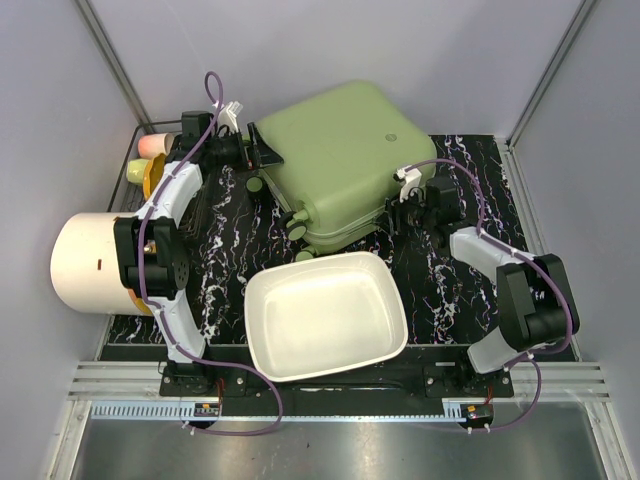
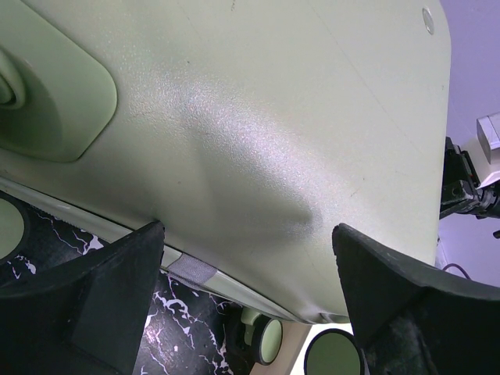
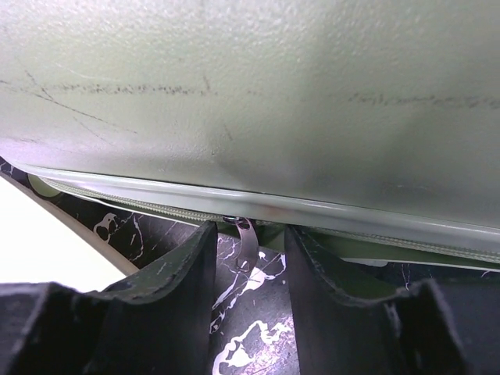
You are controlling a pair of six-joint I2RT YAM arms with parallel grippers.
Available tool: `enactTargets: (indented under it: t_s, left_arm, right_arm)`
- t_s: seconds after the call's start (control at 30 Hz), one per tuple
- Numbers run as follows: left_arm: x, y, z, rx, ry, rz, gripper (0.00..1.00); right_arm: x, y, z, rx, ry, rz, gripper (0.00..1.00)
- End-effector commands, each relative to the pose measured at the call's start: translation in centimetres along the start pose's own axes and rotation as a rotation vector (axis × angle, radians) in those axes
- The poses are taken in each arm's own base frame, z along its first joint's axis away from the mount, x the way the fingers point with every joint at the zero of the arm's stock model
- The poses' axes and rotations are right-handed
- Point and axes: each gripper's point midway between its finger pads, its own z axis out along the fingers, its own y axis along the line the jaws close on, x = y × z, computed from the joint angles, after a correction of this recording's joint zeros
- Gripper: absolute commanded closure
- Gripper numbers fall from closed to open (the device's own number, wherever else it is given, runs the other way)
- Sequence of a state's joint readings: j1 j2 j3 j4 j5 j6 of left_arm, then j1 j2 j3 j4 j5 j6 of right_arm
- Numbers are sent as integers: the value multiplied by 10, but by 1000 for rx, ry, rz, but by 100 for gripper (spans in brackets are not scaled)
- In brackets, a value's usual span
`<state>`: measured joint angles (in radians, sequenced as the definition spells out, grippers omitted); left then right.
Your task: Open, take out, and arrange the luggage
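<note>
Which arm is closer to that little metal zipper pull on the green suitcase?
The right. The right fingers straddle the zipper pull on the right edge of the suitcase, not yet pinching it. The left fingers stand open at its far left corner, away from the pull.

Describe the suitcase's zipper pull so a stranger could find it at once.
Start at the big green suitcase on the table. Follow its zipper along the edge facing the right gripper. The pull is the small metal tab hanging there.
</note>
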<state>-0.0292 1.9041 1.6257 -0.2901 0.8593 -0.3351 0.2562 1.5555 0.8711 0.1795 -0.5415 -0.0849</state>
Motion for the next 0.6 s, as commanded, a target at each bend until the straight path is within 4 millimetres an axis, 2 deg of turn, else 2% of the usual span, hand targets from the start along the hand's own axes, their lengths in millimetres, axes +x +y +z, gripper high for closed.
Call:
enactTargets:
  t_s: [0.0, 0.17, 0.27, 0.4, 0.47, 0.57]
  left_arm:
    - [-28, -28, -12, 46, -87, 137, 7]
    - [-30, -26, -13, 40, -94, 137, 7]
    - [-31, -25, -14, 35, -99, 137, 7]
    - [-33, -19, -15, 20, -106, 127, 7]
    - [-32, -13, -14, 6, -99, 112, 7]
    - [-33, -3, -13, -21, -93, 100, 7]
  right_arm:
    - [6, 13, 5, -62, 17, 48, 54]
    - [13, 7, 7, -24, 49, 100, 62]
    - [13, 2, 4, 14, 53, 103, 74]
    - [8, -4, -5, 82, 56, 118, 100]
    - [8, -11, -11, 124, 67, 73, 100]
    - [-2, -29, -24, 224, 50, -33, 100]
